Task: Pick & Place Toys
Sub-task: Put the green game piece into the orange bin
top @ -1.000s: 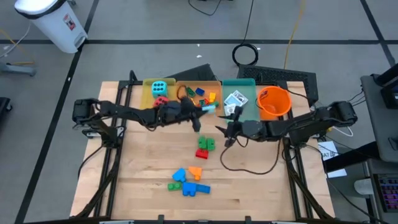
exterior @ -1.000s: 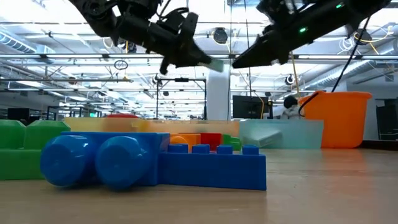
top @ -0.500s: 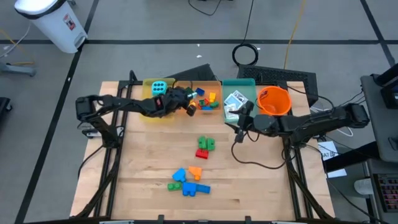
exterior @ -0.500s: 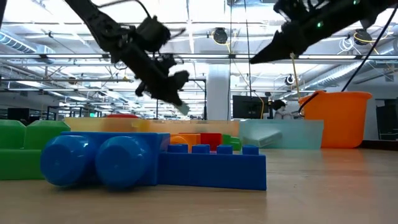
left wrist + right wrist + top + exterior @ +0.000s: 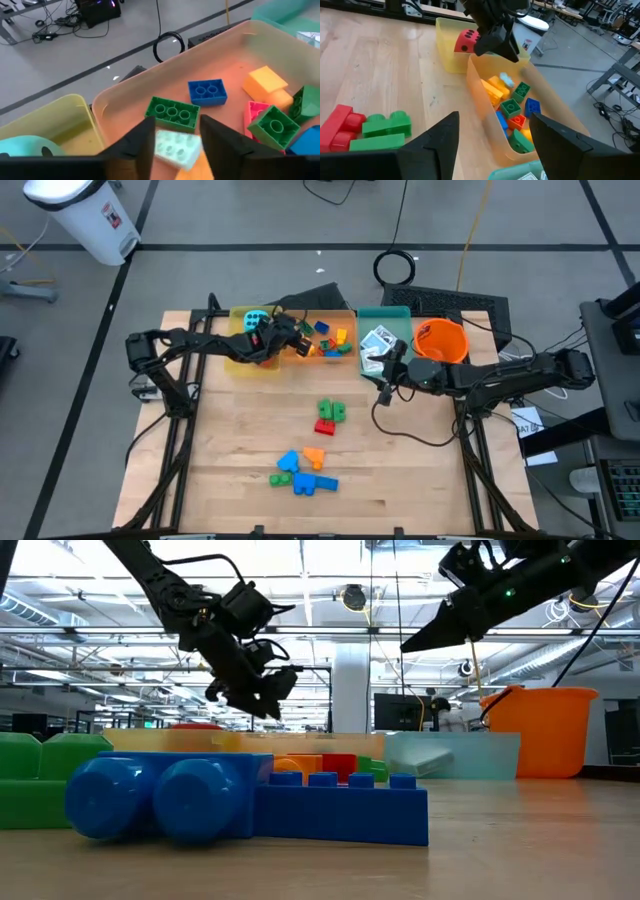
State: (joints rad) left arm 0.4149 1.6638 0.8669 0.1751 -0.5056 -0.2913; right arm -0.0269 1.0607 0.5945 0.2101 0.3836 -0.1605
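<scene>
My left gripper (image 5: pixel 292 343) hangs open over the orange tray (image 5: pixel 345 358). A pale mint brick (image 5: pixel 175 147) shows below and between its fingertips, on the other bricks (image 5: pixel 172 112) in the tray; it also shows in the right wrist view (image 5: pixel 506 78), clear of the fingers. My right gripper (image 5: pixel 384 387) is open and empty above the table, near the teal tray (image 5: pixel 400 315) with card packs (image 5: pixel 378 340). A cyan die (image 5: pixel 255 318) and a red die (image 5: pixel 466 41) sit in the yellow tray (image 5: pixel 238 358).
A green and red brick pair (image 5: pixel 328 417) lies mid-table, and a blue and orange brick cluster (image 5: pixel 303 473) lies nearer the front edge. An orange bucket (image 5: pixel 441 345) stands at the far right, behind my right arm.
My left gripper has carried the pale brick from mid-table toward the far left, over the orange tray, and lowered. It has opened, and the brick now lies in the tray. My right gripper has drifted toward the table's right and far edge.
</scene>
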